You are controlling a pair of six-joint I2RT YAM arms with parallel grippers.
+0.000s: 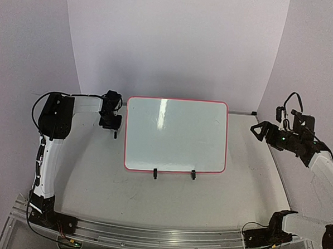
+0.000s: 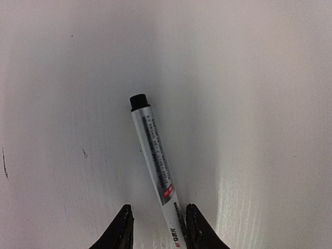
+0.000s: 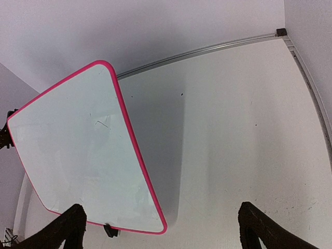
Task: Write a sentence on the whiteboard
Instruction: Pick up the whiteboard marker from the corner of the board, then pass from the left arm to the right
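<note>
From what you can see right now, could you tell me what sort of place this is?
Probably a robotics lab bench: a white table inside a curved white backdrop, an aluminium rail along its near edge, and a red-framed whiteboard set out as the workpiece.

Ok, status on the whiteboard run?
Left gripper: jaws straddling marker, gap showing. Right gripper: jaws wide, empty. Whiteboard: no writing. Nothing blocking it.

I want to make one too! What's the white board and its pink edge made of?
The whiteboard looks like a smooth, glossy coated panel: light glares off its top. The pink frame seems plastic, thin with rounded corners, but that's a guess.
</note>
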